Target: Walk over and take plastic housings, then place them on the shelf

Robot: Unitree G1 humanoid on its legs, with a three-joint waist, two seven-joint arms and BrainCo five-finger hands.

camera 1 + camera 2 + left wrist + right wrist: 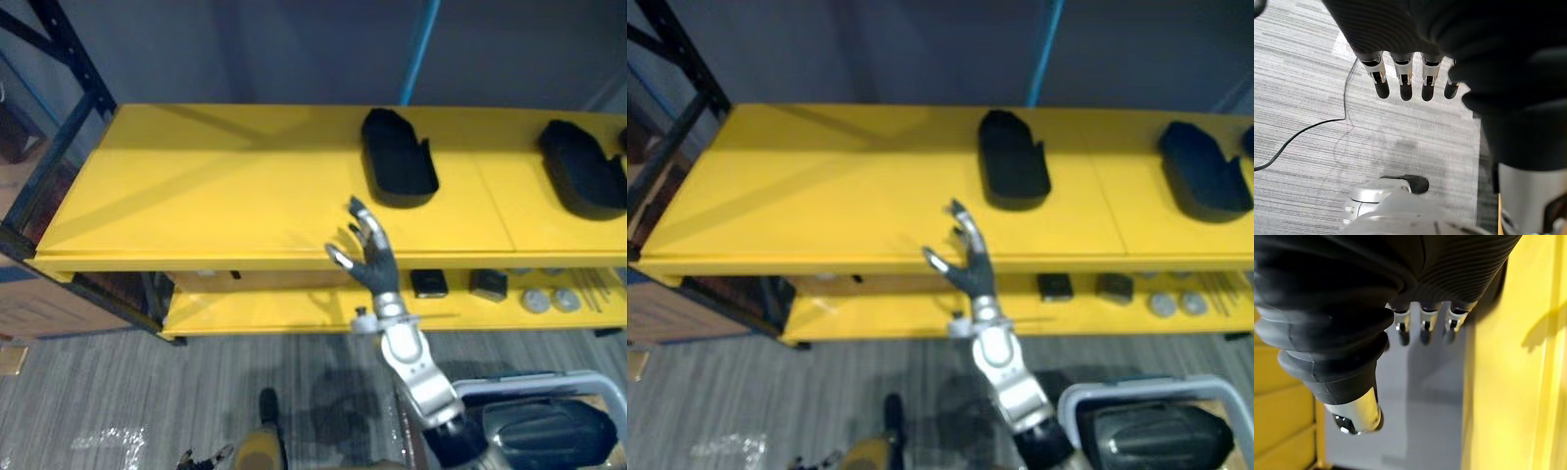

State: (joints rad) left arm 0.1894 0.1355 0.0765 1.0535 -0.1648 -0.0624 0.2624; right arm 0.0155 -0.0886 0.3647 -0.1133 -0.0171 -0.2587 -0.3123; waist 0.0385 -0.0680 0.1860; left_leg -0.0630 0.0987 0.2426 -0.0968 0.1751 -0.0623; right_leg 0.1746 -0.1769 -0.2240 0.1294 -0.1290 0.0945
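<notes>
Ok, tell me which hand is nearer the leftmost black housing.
Right. The right hand is open at the shelf front edge, just short of the housing; the left hand hangs over the floor.

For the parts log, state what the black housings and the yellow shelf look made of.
Black housings: probably moulded plastic, matte; dull, even surface and rounded edges. Yellow shelf: likely painted metal or board, smooth satin; soft shadows, faint sheen.

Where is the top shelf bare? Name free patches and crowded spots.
The top shelf is bare from its left end to the middle housing. A narrower patch lies between that and the right housing. The lower shelf is crowded at its right end with small parts.
</notes>
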